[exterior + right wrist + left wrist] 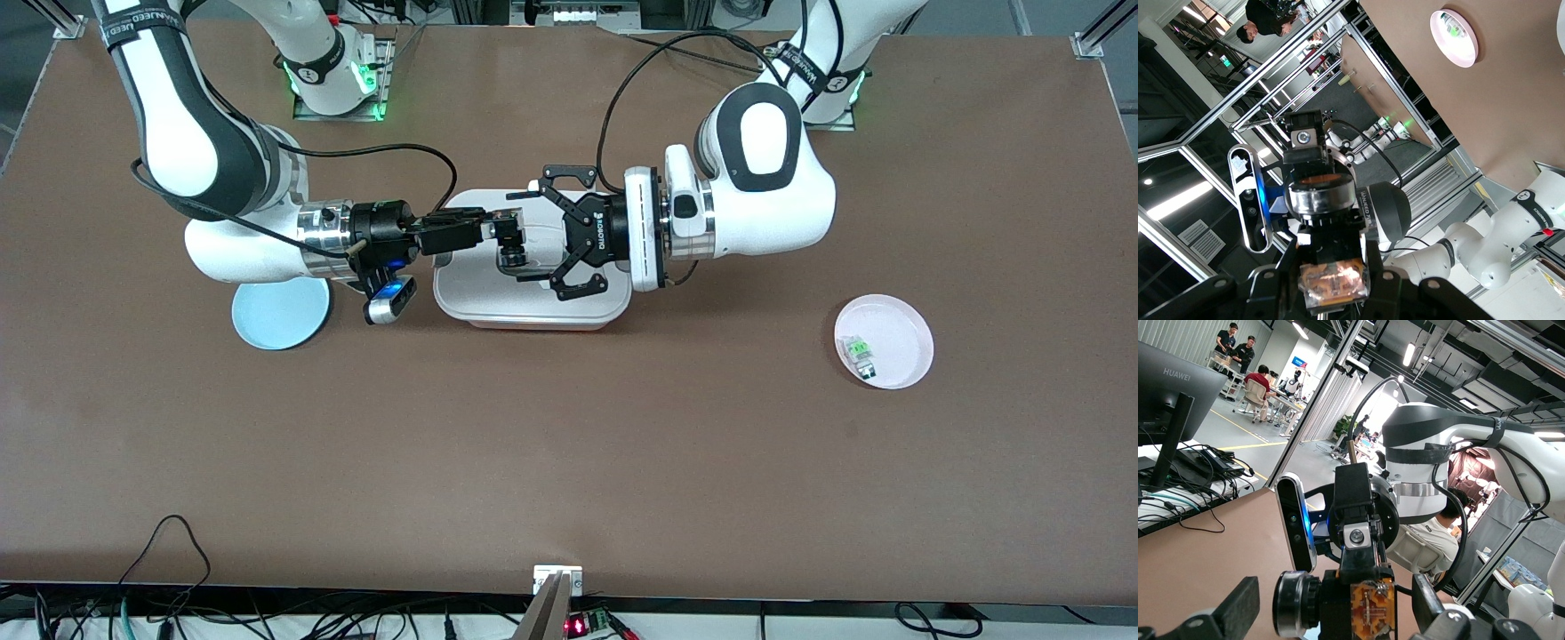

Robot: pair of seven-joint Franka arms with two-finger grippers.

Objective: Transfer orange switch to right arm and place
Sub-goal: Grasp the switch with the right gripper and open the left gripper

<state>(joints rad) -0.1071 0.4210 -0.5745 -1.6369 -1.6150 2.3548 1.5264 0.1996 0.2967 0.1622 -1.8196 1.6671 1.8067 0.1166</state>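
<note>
Tiny orange switch (1372, 612), gold-traced face

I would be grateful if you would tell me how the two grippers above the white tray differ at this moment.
The slim black right gripper is shut on the tiny orange switch; the wide open-linkage black left gripper stands open, holding nothing. The right gripper's fingers are straight and narrow; the left gripper's fingers spread wide either side of the switch. Both hang over the white rectangular tray, facing each other.

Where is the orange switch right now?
The orange switch is in the shut right gripper, in the air over the white tray, between the open left gripper's fingers.
</note>
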